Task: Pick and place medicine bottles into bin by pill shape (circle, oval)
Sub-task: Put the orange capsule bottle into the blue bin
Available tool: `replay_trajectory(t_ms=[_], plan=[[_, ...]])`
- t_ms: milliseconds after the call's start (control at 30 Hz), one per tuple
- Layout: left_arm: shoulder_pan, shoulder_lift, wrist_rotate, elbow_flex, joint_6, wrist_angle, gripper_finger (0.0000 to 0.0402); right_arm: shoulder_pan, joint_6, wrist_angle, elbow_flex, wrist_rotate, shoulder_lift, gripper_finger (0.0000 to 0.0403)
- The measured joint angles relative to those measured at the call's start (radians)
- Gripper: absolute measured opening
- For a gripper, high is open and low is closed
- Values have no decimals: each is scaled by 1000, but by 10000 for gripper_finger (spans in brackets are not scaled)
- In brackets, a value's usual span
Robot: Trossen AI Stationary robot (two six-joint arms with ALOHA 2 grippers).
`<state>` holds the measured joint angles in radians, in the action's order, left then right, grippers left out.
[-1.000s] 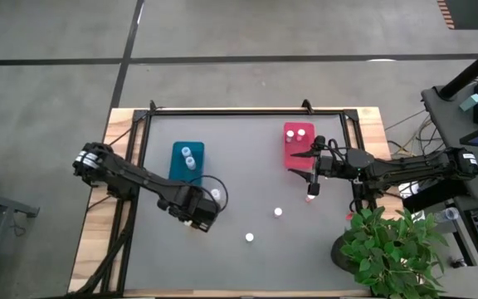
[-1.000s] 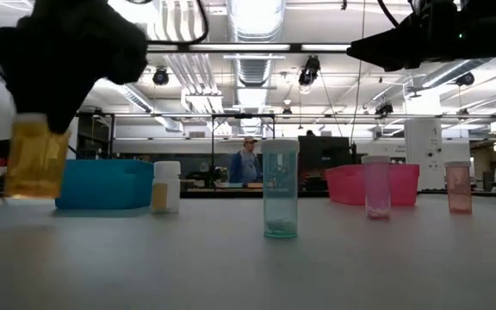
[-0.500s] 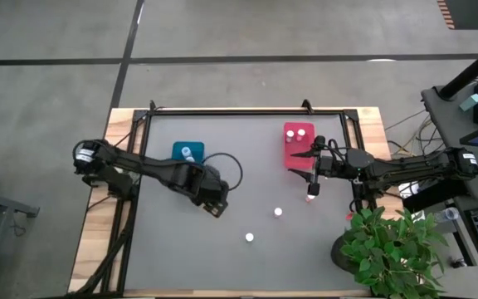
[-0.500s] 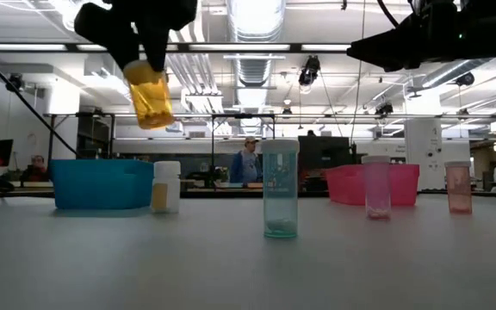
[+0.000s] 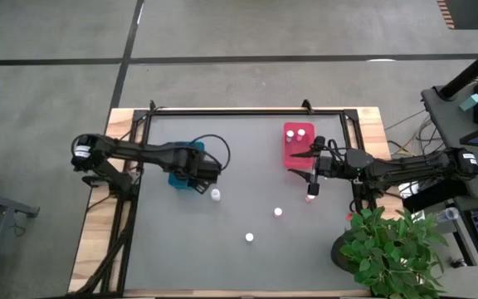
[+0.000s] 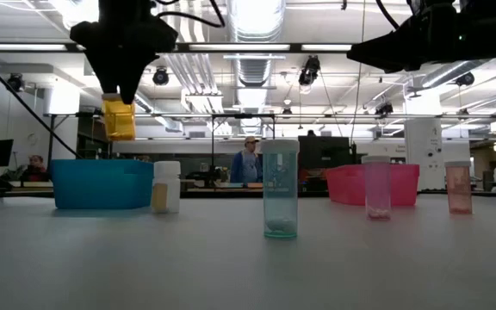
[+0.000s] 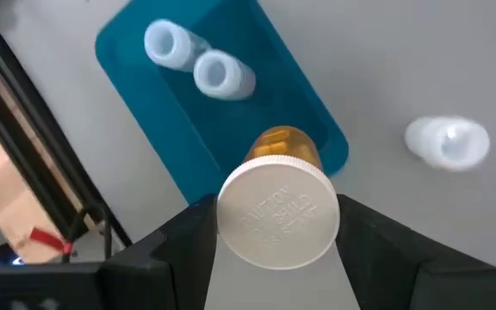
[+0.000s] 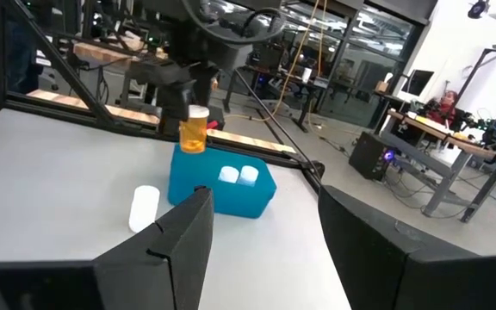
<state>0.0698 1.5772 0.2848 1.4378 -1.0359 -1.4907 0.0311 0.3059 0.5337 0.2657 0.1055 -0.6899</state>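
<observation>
My left gripper [image 5: 192, 171] is shut on an orange bottle [image 6: 119, 119] with a white cap [image 7: 278, 215], held above the near end of the blue bin [image 7: 222, 103]. Two pale bottles [image 7: 222, 73] lie in that bin. My right gripper [image 5: 315, 163] is open and empty, above the table by the near end of the pink bin [image 5: 294, 155], which holds two bottles [image 5: 297, 132]. Loose white-capped bottles stand upright on the table: one [image 5: 215, 195] near the blue bin, one [image 5: 278, 212] and one [image 5: 249, 237] mid-table, and a pinkish one [image 5: 310, 198] near my right gripper. My left gripper pinches the orange bottle at its cap end [image 7: 231, 226] between its two fingers [image 7: 364, 237], one on each side of the cap. The fingers point down from above. The bottle hangs upright below them, body down, lifted clear above the blue bin [image 6: 102, 182].
A dark frame rail [image 5: 247, 110] runs along the table's far edge and sides. A potted plant [image 5: 392, 245] stands at the near right corner. People show in the room beyond the table [image 6: 248, 164]. Open grey tabletop lies at the near left [image 5: 173, 257].
My left gripper has risen from just above the table and gone toward the far edge with the orange bottle, ending over the blue bin's near end. The bottle was tilted on the way and now hangs upright.
</observation>
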Motion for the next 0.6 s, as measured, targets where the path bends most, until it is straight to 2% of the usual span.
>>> replay_trajectory(t_ms=[367,600], plan=[[-117,-66,11,-130,73,65,195,0,1,-3,0,0,0,201],[-185,-69,-46,-222,139,148,195,0,1,-4,0,0,0,201]])
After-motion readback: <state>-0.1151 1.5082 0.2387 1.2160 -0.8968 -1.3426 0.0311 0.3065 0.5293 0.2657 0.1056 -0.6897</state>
